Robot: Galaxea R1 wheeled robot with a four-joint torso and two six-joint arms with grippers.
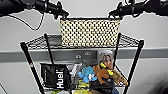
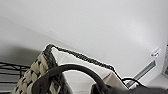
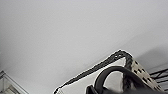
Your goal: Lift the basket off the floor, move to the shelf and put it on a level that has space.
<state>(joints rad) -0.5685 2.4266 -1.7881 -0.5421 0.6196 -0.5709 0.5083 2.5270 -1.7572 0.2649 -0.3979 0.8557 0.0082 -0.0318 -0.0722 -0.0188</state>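
Note:
The cream woven basket point(image 1: 90, 32) with its dark rim stands level at the top level point(image 1: 37, 41) of the black wire shelf point(image 1: 28, 60). Its underside is at the grid; I cannot tell whether it rests on it. My left gripper point(image 1: 64, 13) is at the basket's left end and my right gripper point(image 1: 112, 13) at its right end, each shut on a black loop handle. In the left wrist view the handle point(image 2: 75, 67) arches over the weave point(image 2: 37, 67) and white lining. The right wrist view shows the other handle point(image 3: 112, 70) and the rim point(image 3: 100, 66).
The tier below holds a black Huel bag point(image 1: 56, 75), a blue plush toy point(image 1: 87, 73), a brown plush toy point(image 1: 105, 72) and a picture box point(image 1: 106, 58). A pale wall with a grey band point(image 1: 155, 53) runs close behind the shelf.

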